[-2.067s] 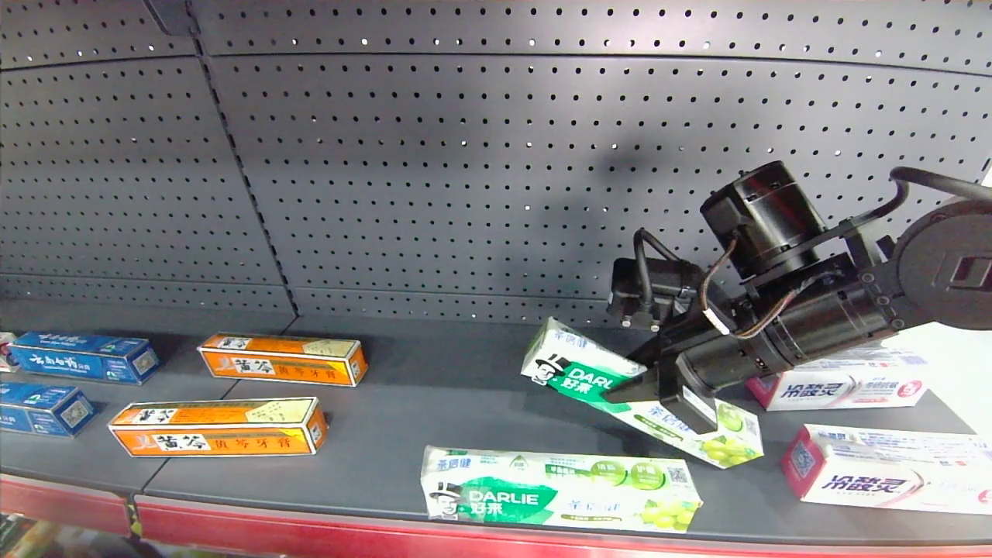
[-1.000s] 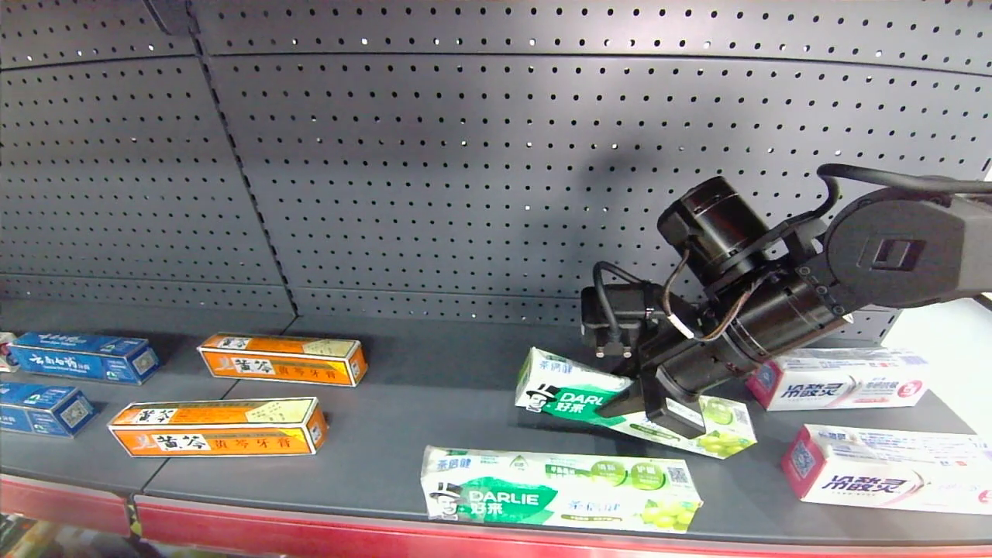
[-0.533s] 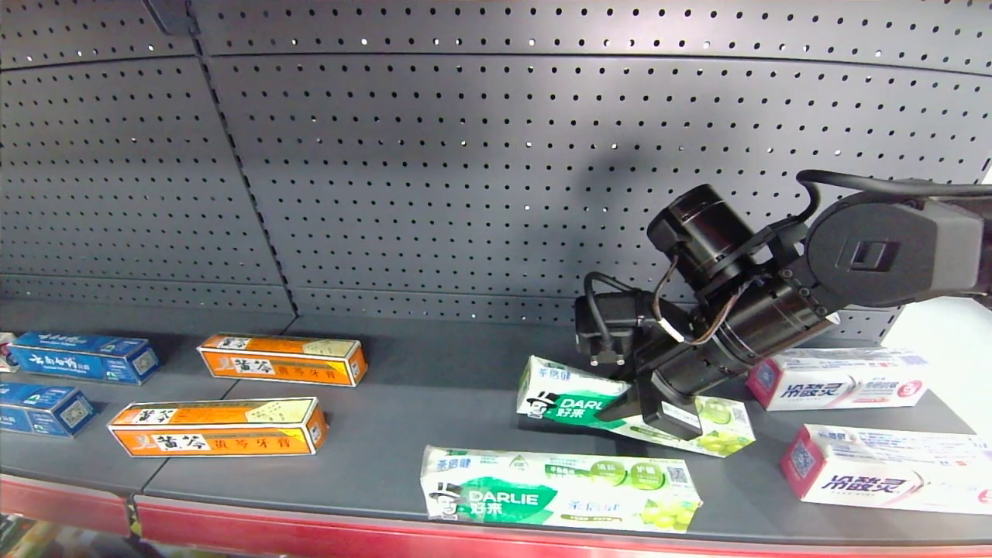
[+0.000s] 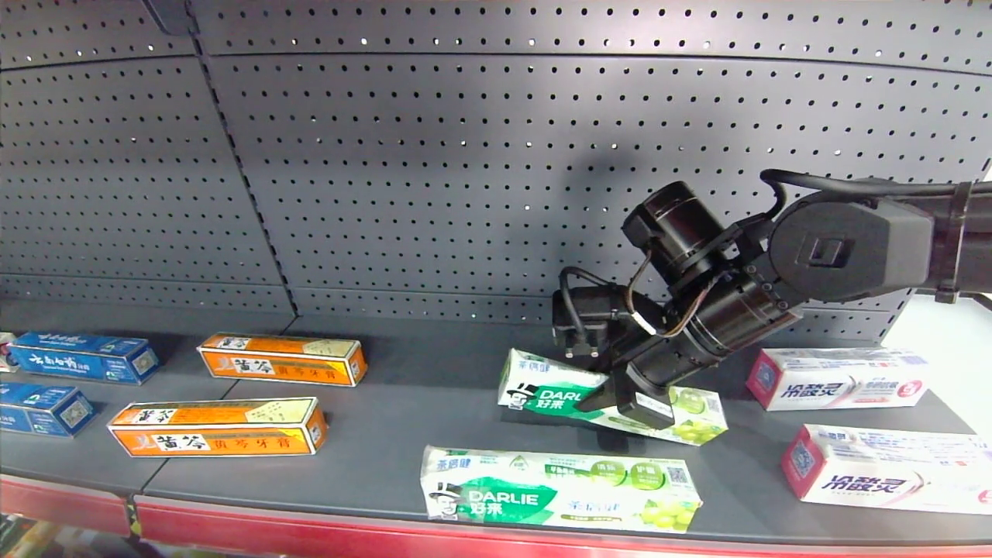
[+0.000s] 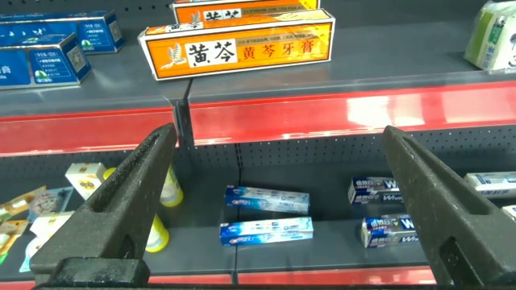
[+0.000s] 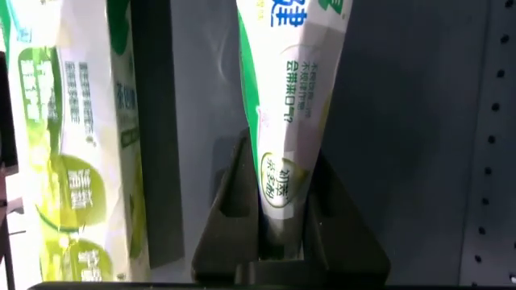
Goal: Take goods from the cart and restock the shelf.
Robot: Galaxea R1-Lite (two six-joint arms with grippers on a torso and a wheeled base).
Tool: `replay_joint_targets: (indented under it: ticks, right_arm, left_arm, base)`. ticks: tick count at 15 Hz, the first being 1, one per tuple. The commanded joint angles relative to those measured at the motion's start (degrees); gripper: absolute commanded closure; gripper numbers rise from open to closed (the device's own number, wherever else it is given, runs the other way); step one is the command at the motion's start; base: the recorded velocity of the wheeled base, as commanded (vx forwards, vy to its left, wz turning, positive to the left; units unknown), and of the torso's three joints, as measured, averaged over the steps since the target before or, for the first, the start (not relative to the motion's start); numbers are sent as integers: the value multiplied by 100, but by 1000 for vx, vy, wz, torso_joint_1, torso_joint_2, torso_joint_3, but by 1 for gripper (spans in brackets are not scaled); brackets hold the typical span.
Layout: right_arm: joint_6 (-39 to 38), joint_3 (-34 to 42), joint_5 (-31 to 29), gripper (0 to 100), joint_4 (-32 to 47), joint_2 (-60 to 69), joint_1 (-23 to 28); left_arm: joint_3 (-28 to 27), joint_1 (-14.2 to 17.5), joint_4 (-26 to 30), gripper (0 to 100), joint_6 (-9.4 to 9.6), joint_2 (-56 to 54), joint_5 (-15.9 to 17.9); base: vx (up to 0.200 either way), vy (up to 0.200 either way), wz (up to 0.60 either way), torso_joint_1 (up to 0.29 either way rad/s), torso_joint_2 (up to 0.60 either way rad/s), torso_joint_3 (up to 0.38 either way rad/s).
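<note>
Green-and-white toothpaste box is being pinched by the right gripper, fingers pressing on both broad faces around mid-length. The right wrist view is showing the carton wedged on edge between the two pads.

Long axis is running roughly left-right along the shelf, slightly skewed: the left end is pointing toward the pegboard back, the right end angling toward the front edge. The box is hanging low over the deck, behind a matching green box lying flat at the front lip. Can't tell if it's touching the deck.

White-and-red boxes are lying to its right and orange boxes well to its left.

Left gripper is spread wide and holding nothing, facing the shelf's red front rail.
</note>
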State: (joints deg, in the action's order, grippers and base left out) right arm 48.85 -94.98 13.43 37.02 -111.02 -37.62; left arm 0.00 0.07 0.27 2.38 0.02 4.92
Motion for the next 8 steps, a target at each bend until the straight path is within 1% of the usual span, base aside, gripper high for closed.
replay_joint_targets:
  ticks: [1, 4, 5, 8]
  right_arm:
    - [2, -38, 1, 100, -11, -78, -35]
    - [2, -74, -25, 100, -46, -122, -35]
    - [-7, -135, -25, 0, -46, -139, -35]
    - [-139, -241, -16, 0, -46, -104, 35]
  left_arm:
    - [0, 1, 0, 0, 0, -2, 0]
    - [0, 1, 0, 0, 0, -2, 0]
    - [0, 1, 0, 0, 0, -2, 0]
    - [0, 1, 0, 0, 0, -2, 0]
  base:
    - [0, 0, 0, 0, 0, 0]
    - [0, 0, 0, 0, 0, 0]
    - [0, 0, 0, 0, 0, 0]
    - [0, 0, 0, 0, 0, 0]
